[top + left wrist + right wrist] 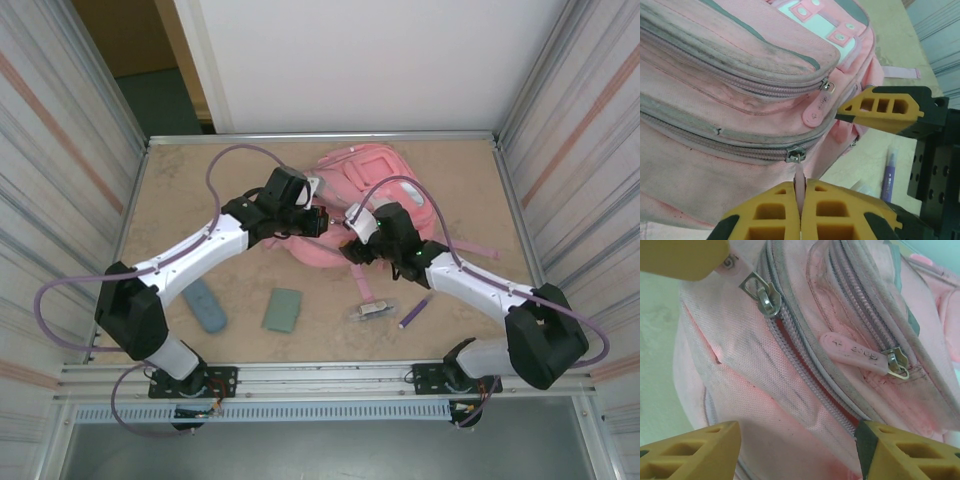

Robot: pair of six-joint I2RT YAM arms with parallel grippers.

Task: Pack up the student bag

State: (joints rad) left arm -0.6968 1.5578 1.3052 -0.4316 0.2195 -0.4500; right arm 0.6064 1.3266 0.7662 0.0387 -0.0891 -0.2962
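The pink backpack (372, 172) lies at the far middle of the tabletop (190, 175). The left pincer (801, 189) is clenched on a zip pull (799, 172). The right pincer (797, 435) is spread wide, just beside the backpack.

Base: beige speckled surface (470, 180)
Sides: ribbed grey metal walls (60, 130) with faint orange stripes
Back: plain white panel (380, 60)
Light: soft, even

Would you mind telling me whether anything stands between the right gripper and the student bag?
Nothing visible does: the open right gripper sits right at the student bag, its fingers straddling the fabric.
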